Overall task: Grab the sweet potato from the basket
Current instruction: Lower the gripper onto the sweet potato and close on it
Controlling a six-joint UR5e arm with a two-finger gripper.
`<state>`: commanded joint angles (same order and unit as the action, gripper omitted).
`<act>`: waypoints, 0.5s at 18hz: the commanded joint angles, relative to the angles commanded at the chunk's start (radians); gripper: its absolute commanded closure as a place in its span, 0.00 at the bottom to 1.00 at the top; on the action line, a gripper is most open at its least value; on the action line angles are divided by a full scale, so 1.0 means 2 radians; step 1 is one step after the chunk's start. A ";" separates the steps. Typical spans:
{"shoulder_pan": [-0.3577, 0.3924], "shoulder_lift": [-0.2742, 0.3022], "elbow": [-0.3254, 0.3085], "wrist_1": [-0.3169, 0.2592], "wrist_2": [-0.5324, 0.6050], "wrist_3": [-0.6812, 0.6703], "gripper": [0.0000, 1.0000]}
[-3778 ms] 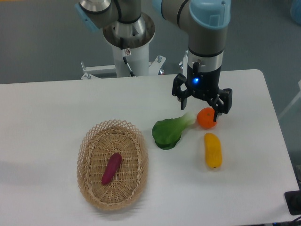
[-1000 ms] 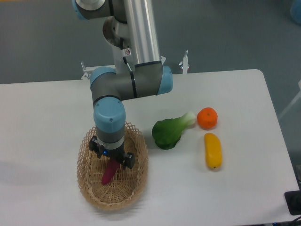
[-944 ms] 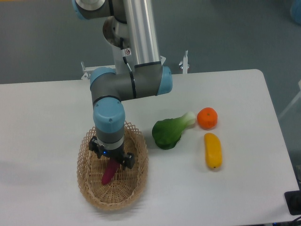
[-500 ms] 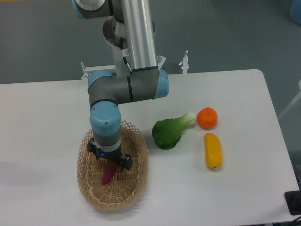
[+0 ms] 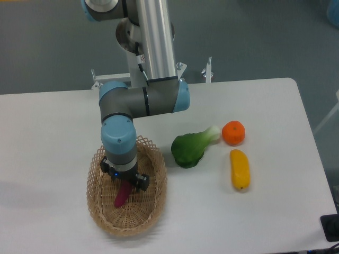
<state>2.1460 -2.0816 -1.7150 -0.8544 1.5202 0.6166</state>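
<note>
A robot arm reaches down into a wicker basket (image 5: 153,203) on a white worktop (image 5: 53,137). Its pincer (image 5: 125,182) straddles the upper end of a purple sweet potato (image 5: 121,197) lying in the basket; whether it has clamped shut cannot be told. To the right lie a leafy green vegetable (image 5: 189,148), an orange (image 5: 233,133) and a yellow fruit (image 5: 239,169).

The slim magenta sweet potato (image 5: 121,197) lies inside the oval tan wicker basket (image 5: 153,203), its upper end hidden under my pincer (image 5: 125,180)
</note>
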 joint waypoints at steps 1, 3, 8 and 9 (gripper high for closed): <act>0.000 0.001 0.001 0.000 0.000 0.000 0.34; 0.000 0.002 0.001 0.000 0.000 -0.001 0.46; 0.000 0.004 0.002 0.000 0.000 0.002 0.52; 0.000 0.005 0.002 0.001 0.000 0.002 0.52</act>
<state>2.1460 -2.0724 -1.7119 -0.8529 1.5202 0.6212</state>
